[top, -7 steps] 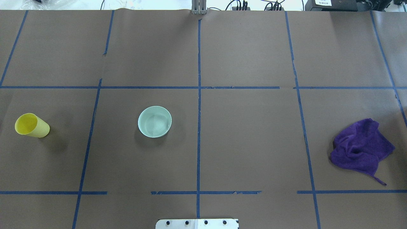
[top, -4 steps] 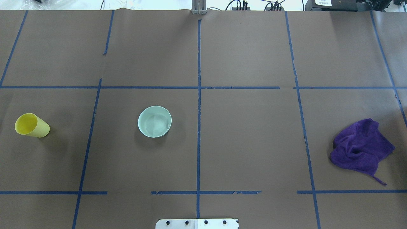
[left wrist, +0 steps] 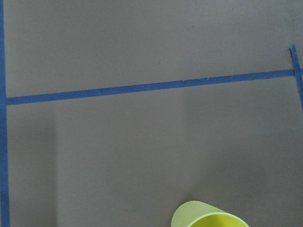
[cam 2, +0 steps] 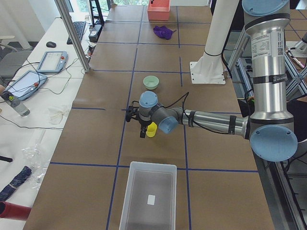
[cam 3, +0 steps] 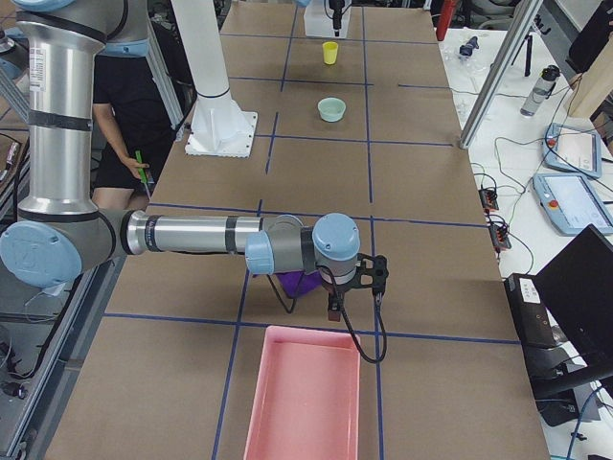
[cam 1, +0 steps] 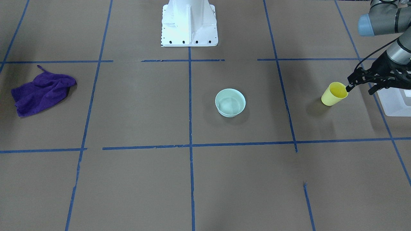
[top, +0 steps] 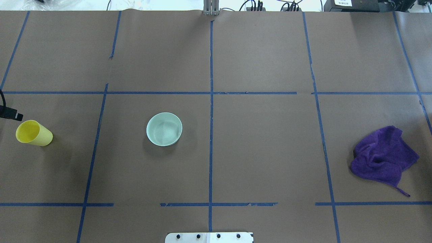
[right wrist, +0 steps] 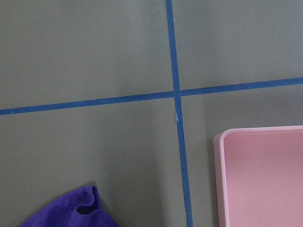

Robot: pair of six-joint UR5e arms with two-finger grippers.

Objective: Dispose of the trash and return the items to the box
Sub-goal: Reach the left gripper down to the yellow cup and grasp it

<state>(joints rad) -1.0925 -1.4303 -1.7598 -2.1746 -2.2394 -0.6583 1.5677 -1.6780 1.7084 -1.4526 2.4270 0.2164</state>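
The yellow cup stands upright at the table's left end, also in the overhead view; its rim shows at the bottom of the left wrist view. My left gripper is open and empty, hovering beside the cup's rim on the box side; one fingertip shows at the overhead view's left edge. The frosted-white box stands just beyond the cup. My right gripper shows only in the exterior right view, above the purple cloth; it is open.
A pale green bowl stands left of centre. A crumpled purple cloth lies at the right end, next to a pink tray. The robot's white base stands at the near edge. Blue tape lines cross the brown table.
My left gripper's fingertip has come into the overhead view at the left edge, close to the yellow cup. The cup, bowl and cloth have not moved.
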